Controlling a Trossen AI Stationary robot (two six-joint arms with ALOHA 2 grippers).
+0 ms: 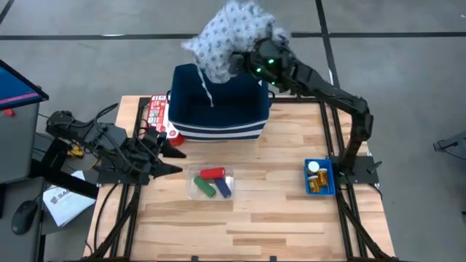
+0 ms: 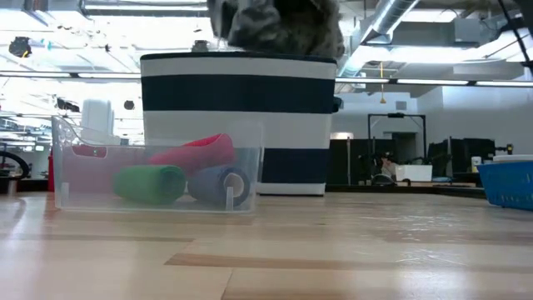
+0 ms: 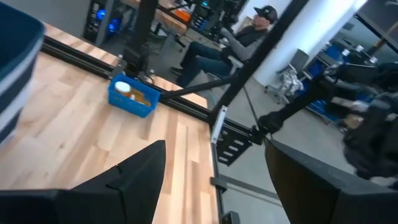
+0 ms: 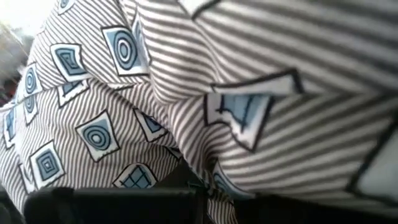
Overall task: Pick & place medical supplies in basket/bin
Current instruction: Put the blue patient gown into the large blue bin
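Note:
The grey garment, printed with small blue figures, is bunched over the far side of the navy striped basket, and my right gripper is shut on it. In the low view the garment shows above the basket's rim. Cloth fills the right wrist view. Red, green and blue cylinders lie in a clear tray. Orange pill bottles stand in the small blue bin. My left gripper waits open at the table's left, beside the tray. My right gripper holds the garment by a bunched part on its right side, coming level from the table's right. The cloth hides the fingertips, so the number of layers cannot be told. The garment bulges above the hold, and its lower part hangs over the basket's opening.
A red-and-white printed flat box lies left of the basket. Bare wood spreads along the table's near side, between tray and blue bin. A dark frame rail runs along the right edge. A seated person shows beyond the table.

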